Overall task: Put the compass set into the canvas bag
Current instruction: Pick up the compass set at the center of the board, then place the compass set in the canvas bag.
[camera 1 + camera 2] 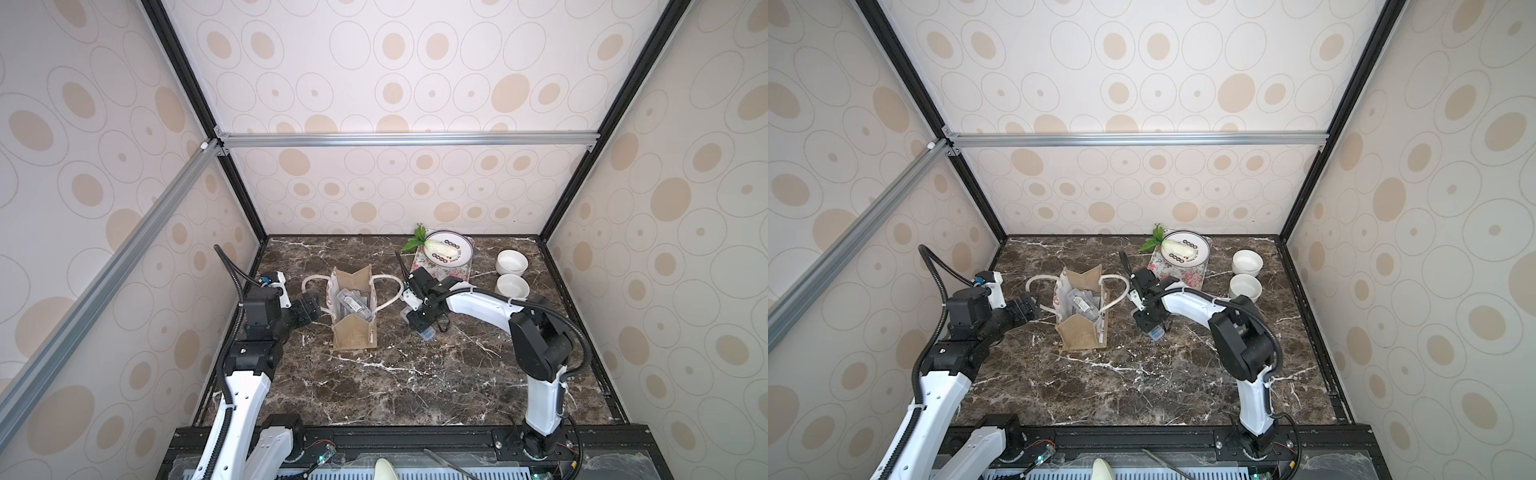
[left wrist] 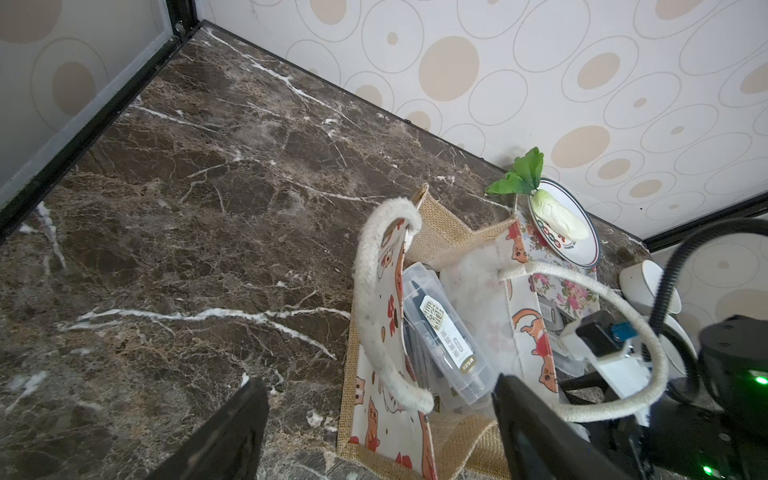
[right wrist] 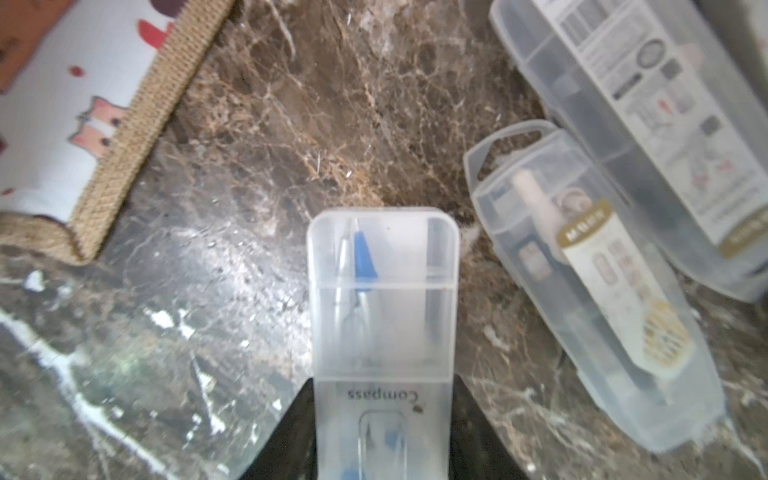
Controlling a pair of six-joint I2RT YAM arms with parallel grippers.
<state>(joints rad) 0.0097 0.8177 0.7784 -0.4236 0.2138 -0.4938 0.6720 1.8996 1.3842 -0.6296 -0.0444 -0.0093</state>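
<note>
The canvas bag (image 1: 353,337) (image 1: 1080,334) stands open at the table's left-middle, its rope handles spread to both sides. Several clear cases (image 2: 444,336) lie inside it. The compass set (image 3: 382,299) is a clear plastic case printed "Compass" with a blue-tipped tool inside. My right gripper (image 3: 382,415) is shut on it, low over the marble just right of the bag (image 3: 124,137). In both top views its end pokes out under the right gripper (image 1: 419,320) (image 1: 1148,322). My left gripper (image 2: 376,380) (image 1: 311,309) hangs open by the bag's left side, holding nothing.
Two more clear cases (image 3: 582,291) (image 3: 648,124) lie on the marble beside the held one. At the back right a plate (image 1: 465,253) with a cabbage rests on a floral mat (image 1: 440,272), and two white bowls (image 1: 512,261) (image 1: 512,286) stand to its right.
</note>
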